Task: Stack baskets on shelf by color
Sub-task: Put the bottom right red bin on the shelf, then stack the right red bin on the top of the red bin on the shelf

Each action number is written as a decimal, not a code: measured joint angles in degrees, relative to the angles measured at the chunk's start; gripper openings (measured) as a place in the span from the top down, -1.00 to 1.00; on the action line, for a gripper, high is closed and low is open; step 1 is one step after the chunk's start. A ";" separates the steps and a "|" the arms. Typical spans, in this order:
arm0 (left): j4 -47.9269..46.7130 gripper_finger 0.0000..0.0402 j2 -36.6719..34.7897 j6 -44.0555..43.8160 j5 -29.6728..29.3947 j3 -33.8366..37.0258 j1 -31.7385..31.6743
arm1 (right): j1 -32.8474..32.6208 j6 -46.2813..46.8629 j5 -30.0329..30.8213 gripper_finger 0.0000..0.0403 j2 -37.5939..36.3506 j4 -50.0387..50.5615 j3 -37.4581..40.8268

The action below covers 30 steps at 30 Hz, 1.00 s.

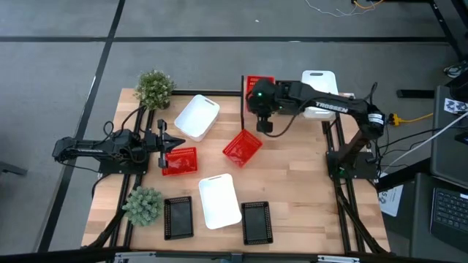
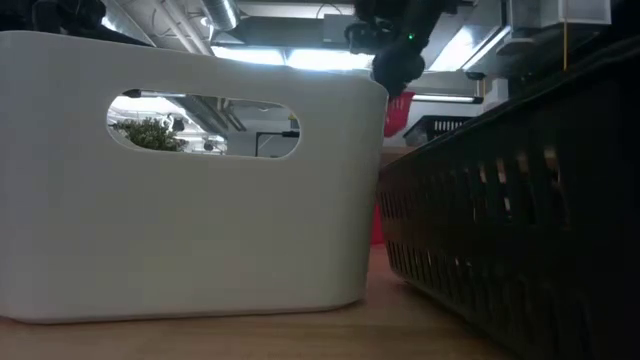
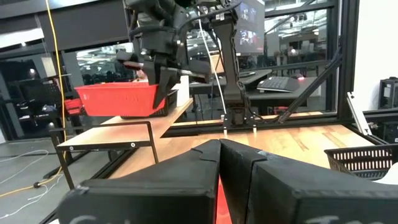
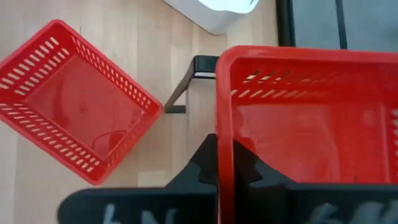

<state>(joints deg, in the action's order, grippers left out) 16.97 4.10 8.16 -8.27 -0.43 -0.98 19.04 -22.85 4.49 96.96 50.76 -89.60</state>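
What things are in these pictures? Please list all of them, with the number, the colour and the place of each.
red mesh plastic baskets: three, red; held red basket at the shelf's end, loose red basket mid-table, left red basket by the left arm.
smooth white plastic baskets: three, white; one on the shelf, two on the table.
black mesh plastic baskets: three, black; two at the table edge near the low camera, one on the shelf.
potted plants: two, green; table's left side.
light-wood shelf on black posts: one; table's far side.
wooden table: one.
right gripper: shut on held red basket.
left gripper: shut on nothing.
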 joint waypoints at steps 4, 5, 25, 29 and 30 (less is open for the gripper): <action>0.02 1.00 0.02 -0.02 0.00 0.00 0.00 | 1.23 -0.18 -3.50 1.00 2.06 -0.07 0.00; 0.02 1.00 0.00 -0.02 0.00 0.00 -0.02 | 1.52 -0.20 -4.52 1.00 2.48 -0.13 -0.01; 0.02 1.00 0.00 -0.04 0.01 0.00 -0.01 | 2.61 0.08 -1.14 0.49 3.66 1.21 -1.01; -0.10 1.00 0.00 -0.04 0.00 0.00 -0.02 | 2.30 1.64 -1.07 0.43 3.66 4.03 -4.32; -0.32 1.00 0.00 -0.07 0.00 0.00 0.00 | 2.08 2.33 -1.05 0.42 3.66 5.21 -5.44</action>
<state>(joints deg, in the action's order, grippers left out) 16.65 4.10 8.09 -8.27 -0.43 -0.98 21.12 -20.52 3.44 100.62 55.97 -95.04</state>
